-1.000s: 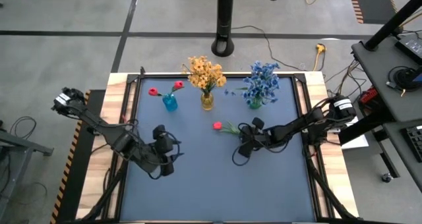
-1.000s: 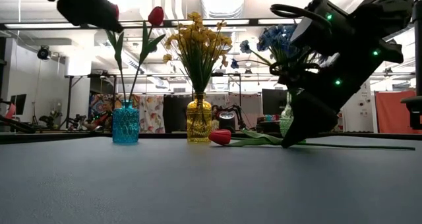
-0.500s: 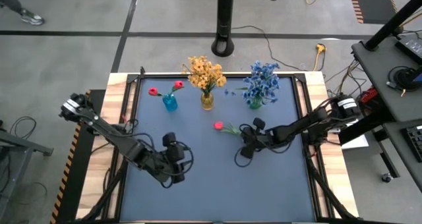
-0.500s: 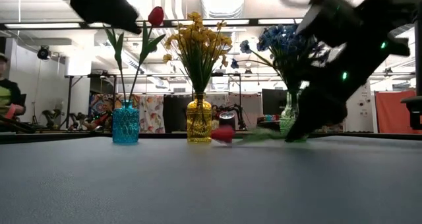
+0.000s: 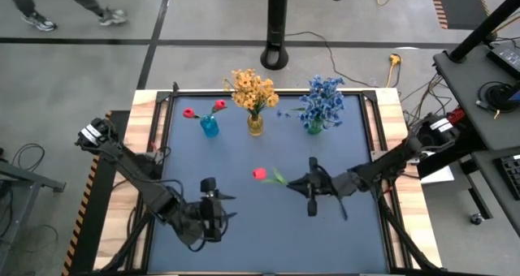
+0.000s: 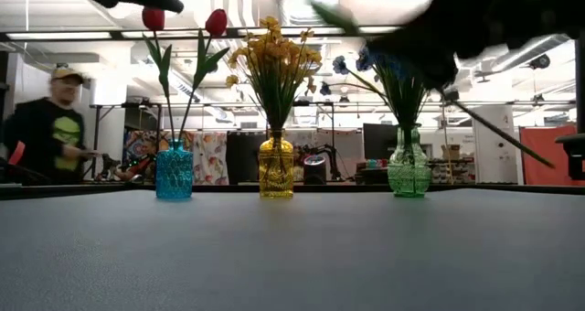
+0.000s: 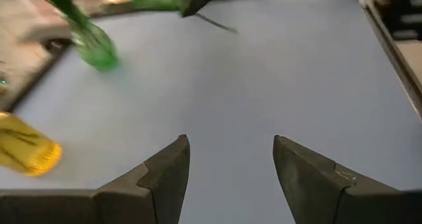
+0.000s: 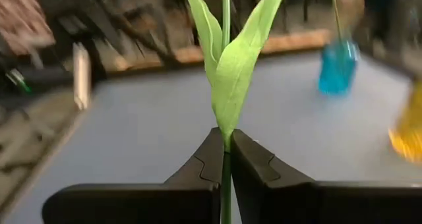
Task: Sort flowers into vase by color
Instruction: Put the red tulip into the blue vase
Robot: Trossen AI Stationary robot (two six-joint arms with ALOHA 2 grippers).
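Between the pinched dark fingers [image 8: 254, 165] of the right gripper [image 8: 225, 159] runs the thin green stem of a red tulip-like flower [image 5: 259, 174] (bud toward the left), lifted above the dark blue table [image 5: 268, 235]; the left gripper [image 7: 231, 165] hovers near, fingers apart, empty.

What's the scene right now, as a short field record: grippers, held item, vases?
right gripper: shut on the red tulip's stem, mid-table, right of centre
red tulip: off the table, bud pointing toward the table's middle
left gripper: open, empty, near the front left of the table
blue vase: two red tulips in it, back row, left
yellow vase: yellow flowers, back row, middle
green vase: blue flowers, back row, right
table: no loose flowers seen lying on it
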